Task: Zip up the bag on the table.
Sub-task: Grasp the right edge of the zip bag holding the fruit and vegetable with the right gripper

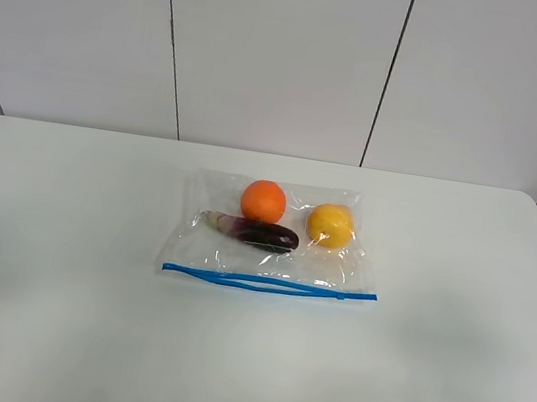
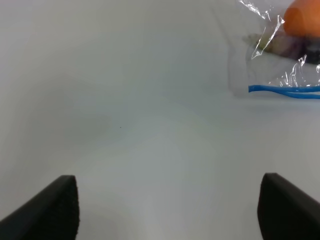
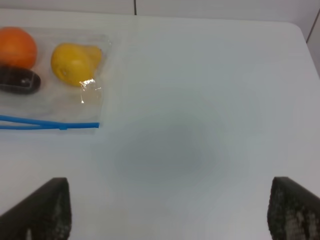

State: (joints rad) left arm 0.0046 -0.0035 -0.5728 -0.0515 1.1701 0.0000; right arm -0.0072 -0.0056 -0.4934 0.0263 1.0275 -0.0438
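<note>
The white table filled most of the high view, with a panelled white wall behind its far edge. The bag lay flat near the middle of the table, clear and crinkled, its long sides running across the view. Its blue zip strip ran along the near long edge. For much of its length the strip showed as two thin blue lines slightly parted, and they met toward the right end.

Inside the bag, a dark purple eggplant lay on its side near the centre. An orange sat just behind it, close enough that contact could not be ruled out. A yellow fruit rested to the right of both, near the bag's right edge.

Neither arm appeared in the high view. The left gripper hovered over bare table to the left of the bag, its dark fingers spread wide with nothing between them. The right gripper hung over bare table to the right of the bag, its fingers equally wide apart and empty. Both were well clear of the bag.
</note>
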